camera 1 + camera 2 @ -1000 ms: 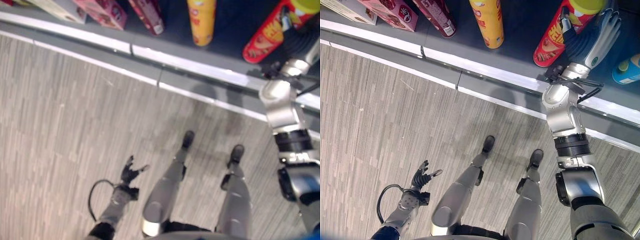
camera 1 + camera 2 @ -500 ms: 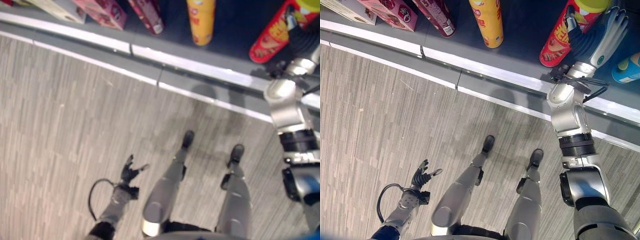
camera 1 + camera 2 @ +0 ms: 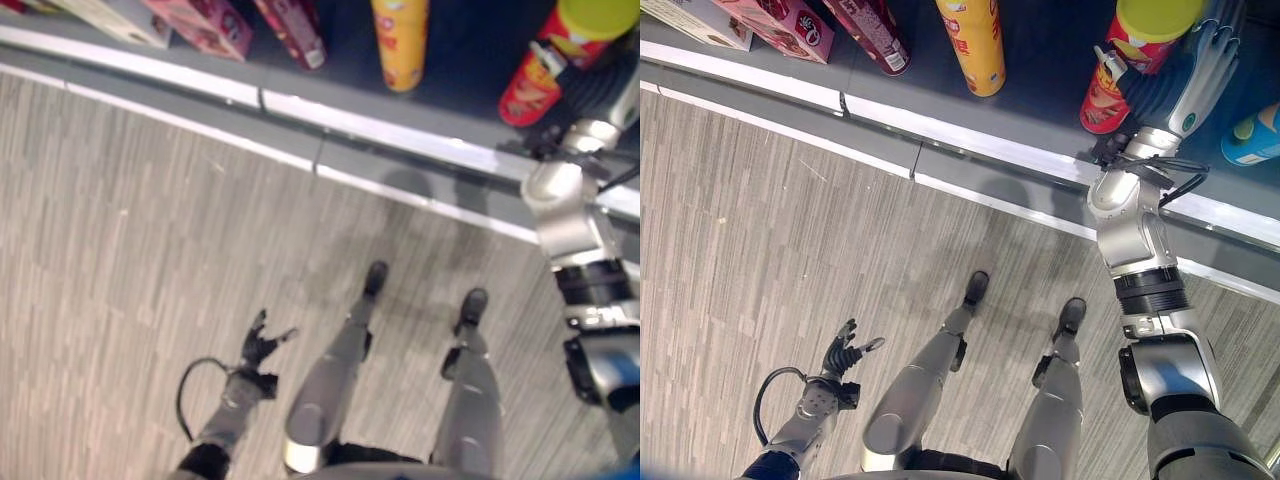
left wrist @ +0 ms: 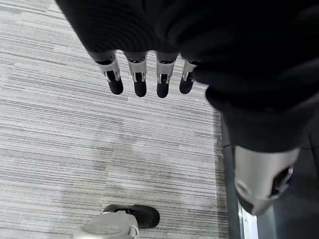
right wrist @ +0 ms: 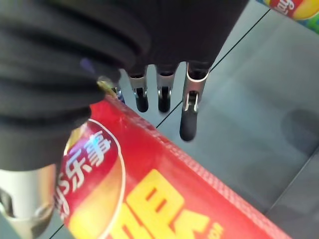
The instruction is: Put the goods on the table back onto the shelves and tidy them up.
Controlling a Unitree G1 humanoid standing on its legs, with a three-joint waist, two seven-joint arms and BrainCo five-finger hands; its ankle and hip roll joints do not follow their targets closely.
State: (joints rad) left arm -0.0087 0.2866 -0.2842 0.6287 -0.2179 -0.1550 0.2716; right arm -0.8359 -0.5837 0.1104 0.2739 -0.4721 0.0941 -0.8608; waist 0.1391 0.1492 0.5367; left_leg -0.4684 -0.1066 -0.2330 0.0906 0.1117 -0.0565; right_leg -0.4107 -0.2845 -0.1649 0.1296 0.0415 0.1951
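Observation:
A red chip can [image 3: 1118,72] with a yellow lid [image 3: 1156,14] stands nearly upright on the dark shelf [image 3: 1040,70]. My right hand [image 3: 1185,78] is against its right side. The thumb lies across the can's front and the fingers [image 3: 1213,40] run straight up beside it. In the right wrist view the red can [image 5: 149,199] lies under the palm, between the thumb [image 5: 25,204] and the straight fingers [image 5: 189,114]. My left hand [image 3: 845,352] hangs low over the floor, fingers [image 4: 139,82] relaxed and holding nothing.
A yellow can [image 3: 975,45], a dark red pack [image 3: 875,35], a pink box [image 3: 785,25] and a beige box [image 3: 695,20] stand along the shelf to the left. A blue item [image 3: 1252,140] sits right of my hand. A pale rail [image 3: 970,140] edges the shelf above grey floor.
The red can has swung from leaning over to nearly upright in my right hand, its yellow lid now facing up. The left hand has not moved.

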